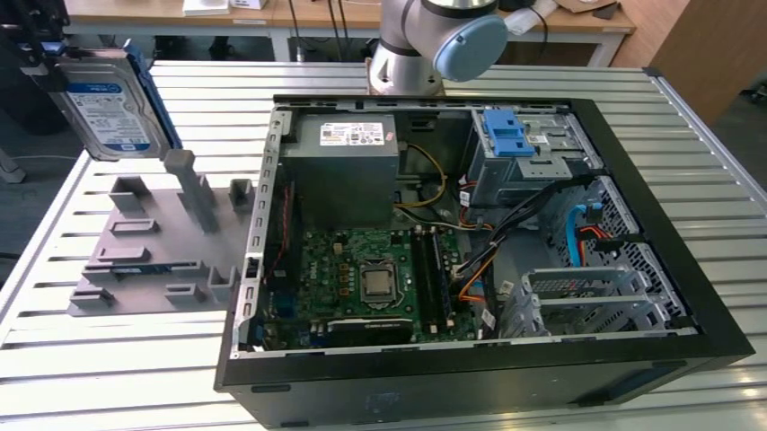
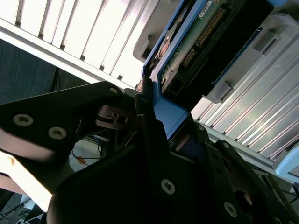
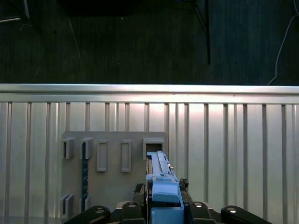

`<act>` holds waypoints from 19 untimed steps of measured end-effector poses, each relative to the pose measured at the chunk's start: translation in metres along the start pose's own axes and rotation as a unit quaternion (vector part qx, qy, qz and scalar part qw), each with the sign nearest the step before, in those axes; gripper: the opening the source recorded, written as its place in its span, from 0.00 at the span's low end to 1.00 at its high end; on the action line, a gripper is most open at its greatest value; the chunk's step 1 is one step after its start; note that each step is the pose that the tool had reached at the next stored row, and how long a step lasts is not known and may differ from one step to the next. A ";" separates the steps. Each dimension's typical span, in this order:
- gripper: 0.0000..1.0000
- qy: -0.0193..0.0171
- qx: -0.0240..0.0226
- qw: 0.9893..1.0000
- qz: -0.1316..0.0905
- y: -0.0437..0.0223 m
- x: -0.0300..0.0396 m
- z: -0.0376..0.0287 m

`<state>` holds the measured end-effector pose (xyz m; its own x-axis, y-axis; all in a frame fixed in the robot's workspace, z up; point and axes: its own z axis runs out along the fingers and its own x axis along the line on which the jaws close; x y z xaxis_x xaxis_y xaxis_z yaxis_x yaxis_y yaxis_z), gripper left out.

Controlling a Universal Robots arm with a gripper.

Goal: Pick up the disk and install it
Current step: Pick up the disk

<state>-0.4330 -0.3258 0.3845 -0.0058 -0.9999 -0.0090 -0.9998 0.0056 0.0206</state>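
Now holding the disk aloft over the grey holder, well apart from the open computer case, with the gripper clamped on its blue frame; probably dense, stiff, shock-sensitive, so best taken by frame edges, not the circuit board.

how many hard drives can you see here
1. The disk is held in the air above the grey rack at the exterior view's left, outside the case. More may be hidden inside the case's drive cage.
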 end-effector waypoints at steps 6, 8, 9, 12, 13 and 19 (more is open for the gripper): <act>0.36 0.000 0.000 1.000 0.000 0.0001 0.0000 -0.0029; 0.36 0.000 0.000 1.000 0.000 0.0001 0.0000 -0.0040; 0.36 0.000 0.000 1.000 0.000 0.0001 0.0000 -0.0045; 0.36 0.000 0.000 1.000 0.000 0.0001 -0.0001 -0.0060; 0.36 0.000 0.000 1.000 0.000 0.0001 -0.0001 -0.0065; 0.36 0.000 0.001 1.000 0.000 0.0002 -0.0001 -0.0102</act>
<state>-0.4330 -0.3258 0.3947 -0.0058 -0.9999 -0.0090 -0.9998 0.0056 0.0196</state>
